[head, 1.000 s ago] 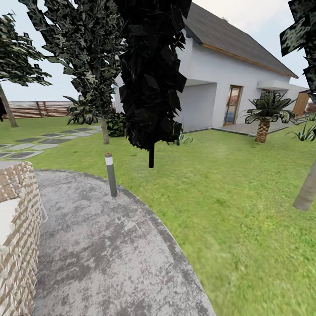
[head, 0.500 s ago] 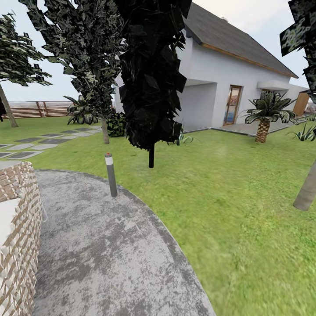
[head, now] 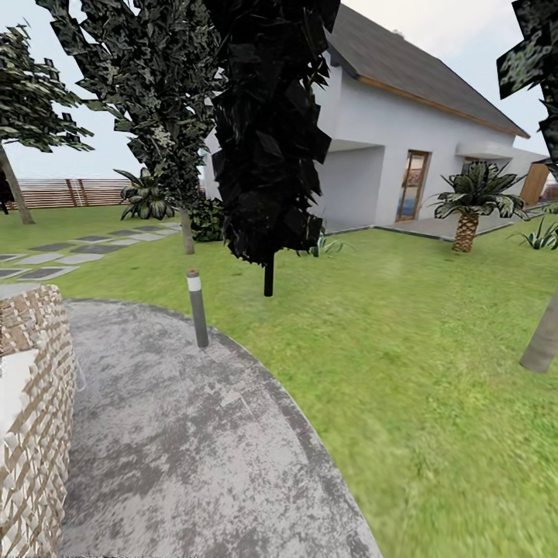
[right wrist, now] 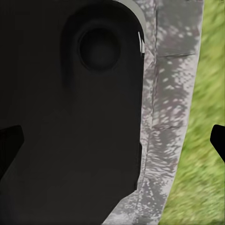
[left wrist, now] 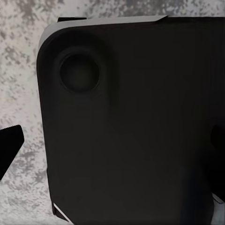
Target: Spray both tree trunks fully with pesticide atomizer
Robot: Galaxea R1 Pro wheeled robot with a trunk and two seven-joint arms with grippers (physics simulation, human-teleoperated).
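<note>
I'm in the travel step, rolling on the grey paved pad (head: 178, 449) with nothing picked up. The pesticide atomizer isn't anywhere I can find it, so next I need to turn and scan the lawn (head: 403, 341) for it. A grey-brown tree trunk (head: 540, 341) leans at the lawn's right edge, probably one of my targets. Both wrist cameras look down past dark bodywork at paving; fingertips poke in at the picture edges, suggesting wide jaws, though I cannot tell for sure. Hazards: the wicker sofa (head: 35, 418) close at my left, the bollard (head: 197, 308) at the pad's rim (easy to clip). Open grass lies ahead and right.
</note>
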